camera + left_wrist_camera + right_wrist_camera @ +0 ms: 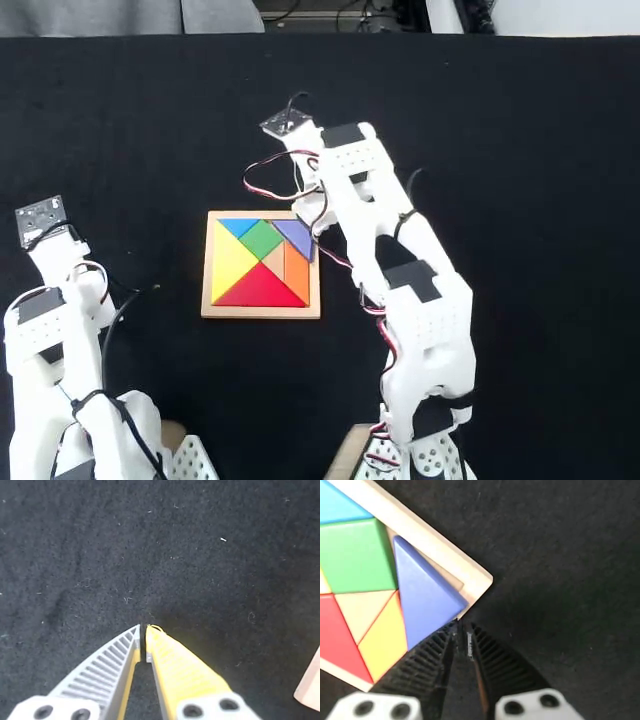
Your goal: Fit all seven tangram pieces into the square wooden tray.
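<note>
The purple triangle (pixel 422 597) lay unseated over the mid-table tray's (pixel 435 547) far-right corner, its tip just before the closed right jaws, the nearer pair; the left jaws, also closed, stood well apart.

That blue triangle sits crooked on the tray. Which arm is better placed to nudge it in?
Right. The right gripper is at the blue triangle, whose corner overlaps the tray rim. The left gripper sits over bare cloth, away from it.
</note>
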`<state>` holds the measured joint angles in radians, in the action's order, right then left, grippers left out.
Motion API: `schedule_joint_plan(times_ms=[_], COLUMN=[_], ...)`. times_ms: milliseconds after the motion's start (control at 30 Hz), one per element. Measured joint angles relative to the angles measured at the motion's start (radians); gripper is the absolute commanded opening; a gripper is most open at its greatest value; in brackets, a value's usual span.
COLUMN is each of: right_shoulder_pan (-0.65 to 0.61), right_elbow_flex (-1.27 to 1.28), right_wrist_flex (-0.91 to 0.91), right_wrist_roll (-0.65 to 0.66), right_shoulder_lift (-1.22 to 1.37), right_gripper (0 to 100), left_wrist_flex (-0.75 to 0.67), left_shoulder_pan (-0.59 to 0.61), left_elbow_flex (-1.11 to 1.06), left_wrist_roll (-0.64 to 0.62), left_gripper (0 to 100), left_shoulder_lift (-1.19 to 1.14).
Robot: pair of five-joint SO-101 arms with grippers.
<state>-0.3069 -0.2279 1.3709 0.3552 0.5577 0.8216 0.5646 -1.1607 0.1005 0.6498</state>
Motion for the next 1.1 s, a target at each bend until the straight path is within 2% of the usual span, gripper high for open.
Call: schedule_joint_plan(times_ms=[233, 500, 867, 1100], right_shoulder_pan=[0.035, -0.061, -0.023, -0.023], right_elbow_flex=[-0.002, -0.04, -0.054, -0.043], right_wrist_flex=[0.014, 0.029, 0.103, 0.157], right_wrist_roll=[0.008, 0.009, -0.018, -0.023], right_shoulder_lift=[0.023, 0.038, -0.048, -0.176], right_gripper=[1.1, 1.1, 1.1, 1.1], left_wrist_flex=[0.0, 0.0, -0.009, -0.13], left_shoulder_pan=[0.0, 0.0, 0.0, -0.048], left_elbow_flex=[0.0, 0.0, 0.0, -0.075], left_wrist_roll=[0.0, 0.0, 0.0, 0.0], left_gripper=[3, 3, 3, 3], left_shoulder_lift=[0.0, 0.0, 0.0, 0.002])
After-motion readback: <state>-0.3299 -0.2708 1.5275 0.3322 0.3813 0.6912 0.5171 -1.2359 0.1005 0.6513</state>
